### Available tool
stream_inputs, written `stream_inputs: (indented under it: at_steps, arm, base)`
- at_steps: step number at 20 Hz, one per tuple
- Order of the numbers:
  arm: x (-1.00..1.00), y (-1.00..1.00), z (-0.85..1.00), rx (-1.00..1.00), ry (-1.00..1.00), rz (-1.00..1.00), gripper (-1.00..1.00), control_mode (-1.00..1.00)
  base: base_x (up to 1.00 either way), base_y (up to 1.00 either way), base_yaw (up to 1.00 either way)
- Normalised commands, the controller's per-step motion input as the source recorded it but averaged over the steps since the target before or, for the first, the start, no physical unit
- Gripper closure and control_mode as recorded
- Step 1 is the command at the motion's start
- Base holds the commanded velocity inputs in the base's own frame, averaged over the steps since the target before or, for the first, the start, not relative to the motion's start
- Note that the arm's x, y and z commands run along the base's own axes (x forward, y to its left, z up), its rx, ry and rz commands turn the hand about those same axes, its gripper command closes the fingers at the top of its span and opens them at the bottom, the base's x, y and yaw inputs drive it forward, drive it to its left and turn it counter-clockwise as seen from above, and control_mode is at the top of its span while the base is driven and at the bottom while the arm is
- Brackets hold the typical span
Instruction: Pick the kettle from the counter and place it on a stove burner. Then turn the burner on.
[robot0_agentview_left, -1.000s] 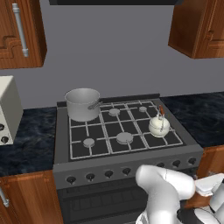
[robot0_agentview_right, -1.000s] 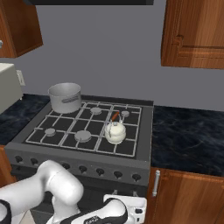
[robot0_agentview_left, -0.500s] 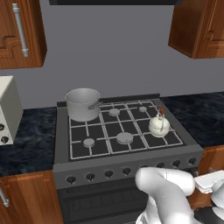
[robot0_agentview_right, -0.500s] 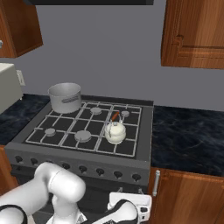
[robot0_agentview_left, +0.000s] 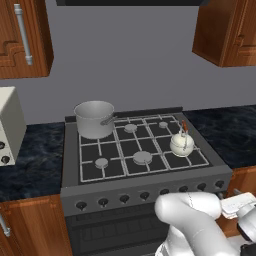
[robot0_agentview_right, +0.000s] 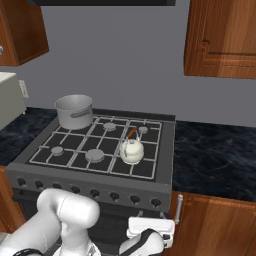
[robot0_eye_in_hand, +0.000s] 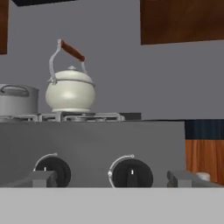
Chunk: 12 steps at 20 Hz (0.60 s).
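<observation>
Kettle (robot0_agentview_left: 181, 144) sits on the stove (robot0_agentview_right: 30, 156); gripper (robot0_eye_in_hand: 114, 178) spread wide, level with 2 knobs (robot0_eye_in_hand: 131, 173)

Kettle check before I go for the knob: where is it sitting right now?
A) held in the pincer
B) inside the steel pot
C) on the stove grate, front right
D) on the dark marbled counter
C: the kettle stands upright on the stove grate at its front right, apart from the steel pot.
</observation>
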Motion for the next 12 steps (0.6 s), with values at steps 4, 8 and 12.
stream_inputs:
  at_steps: [4, 8, 12]
  arm:
    - [0.31, 0.00, -0.13, 0.00, -0.07, 0.00, -1.00, -1.00]
    - [0.30, 0.00, -0.12, 0.00, -0.05, 0.00, -1.00, -1.00]
    - [0.24, 0.00, -0.15, 0.00, -0.06, 0.00, -1.00, -1.00]
  base:
    - [0.00, 0.00, 0.00]
    - [0.00, 0.00, 0.00]
    - [0.00, 0.00, 0.00]
